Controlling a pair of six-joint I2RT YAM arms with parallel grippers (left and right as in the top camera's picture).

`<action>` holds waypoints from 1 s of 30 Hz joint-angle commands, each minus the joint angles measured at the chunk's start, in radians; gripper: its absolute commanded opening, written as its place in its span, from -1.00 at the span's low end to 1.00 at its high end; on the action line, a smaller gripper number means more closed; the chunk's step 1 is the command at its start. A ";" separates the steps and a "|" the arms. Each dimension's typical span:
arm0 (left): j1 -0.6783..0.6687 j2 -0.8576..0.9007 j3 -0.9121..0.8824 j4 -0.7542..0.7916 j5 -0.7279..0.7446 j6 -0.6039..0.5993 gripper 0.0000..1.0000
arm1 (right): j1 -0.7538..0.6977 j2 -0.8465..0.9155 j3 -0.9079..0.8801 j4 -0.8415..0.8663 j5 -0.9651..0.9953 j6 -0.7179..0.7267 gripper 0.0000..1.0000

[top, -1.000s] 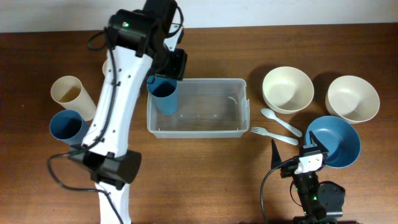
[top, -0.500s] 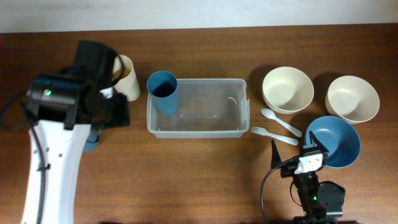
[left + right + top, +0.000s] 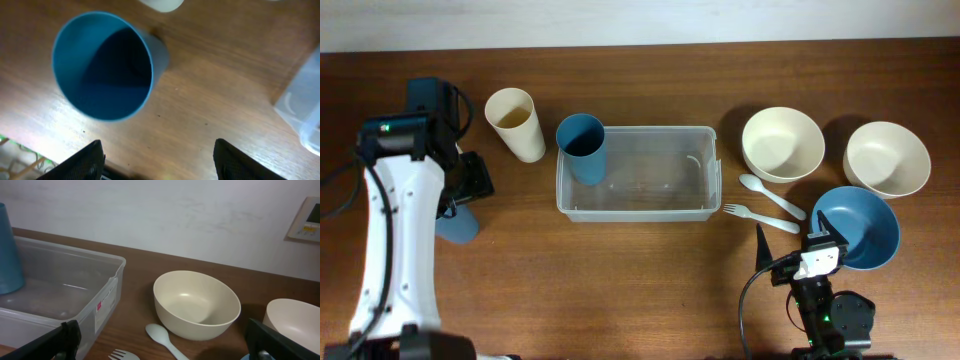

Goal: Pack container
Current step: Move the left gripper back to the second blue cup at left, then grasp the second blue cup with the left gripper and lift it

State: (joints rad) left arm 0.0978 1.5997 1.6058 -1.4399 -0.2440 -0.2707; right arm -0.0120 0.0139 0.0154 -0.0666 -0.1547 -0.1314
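The clear container [image 3: 640, 205] sits mid-table, with one blue cup [image 3: 582, 146] standing in its left end. My left gripper [image 3: 461, 200] is open and empty, hovering just above a second blue cup [image 3: 456, 224] at the table's left. In the left wrist view this cup [image 3: 102, 65] stands upright ahead of the open gripper [image 3: 160, 150], and a container corner [image 3: 305, 100] shows at the right. My right gripper [image 3: 816, 256] is open and empty at the front right. Its wrist view shows the gripper [image 3: 162, 330], the container [image 3: 60, 290] and the blue cup [image 3: 7, 250].
A cream cup [image 3: 515, 123] stands left of the container. Two cream bowls [image 3: 782, 143] [image 3: 887, 158] and a blue bowl [image 3: 857, 226] sit at the right. A pale spoon [image 3: 770, 195] and fork [image 3: 760, 216] lie between the container and the bowls.
My left gripper has let go of the blue cup in the container. The arm swung left and now hangs over the blue cup on the table. The right arm has not moved.
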 commanded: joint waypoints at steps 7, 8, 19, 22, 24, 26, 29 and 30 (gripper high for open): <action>0.010 0.126 -0.003 0.102 -0.042 0.018 0.44 | 0.005 -0.010 -0.008 -0.003 0.009 0.000 0.98; 0.010 0.138 -0.003 0.108 -0.054 0.018 0.44 | 0.005 -0.010 -0.008 -0.003 0.009 0.000 0.97; 0.023 0.212 -0.004 0.090 -0.100 0.018 0.43 | 0.005 -0.010 -0.008 -0.003 0.009 0.000 0.98; 0.023 0.227 -0.009 0.084 -0.100 0.018 0.43 | 0.005 -0.011 -0.008 -0.003 0.009 0.000 0.98; 0.023 0.231 -0.020 0.087 -0.100 0.017 0.43 | 0.005 -0.010 -0.008 -0.003 0.009 0.000 0.98; 0.023 0.234 -0.039 0.098 -0.100 0.017 0.37 | 0.005 -0.010 -0.008 -0.003 0.009 0.000 0.98; 0.023 0.234 -0.084 0.129 -0.101 0.013 0.21 | 0.005 -0.010 -0.008 -0.003 0.009 0.000 0.97; 0.023 0.234 -0.096 0.138 -0.100 0.012 0.17 | 0.005 -0.010 -0.008 -0.003 0.009 0.000 0.97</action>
State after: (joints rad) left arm 0.1146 1.8236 1.5517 -1.3209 -0.3305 -0.2619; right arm -0.0120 0.0139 0.0154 -0.0666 -0.1547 -0.1318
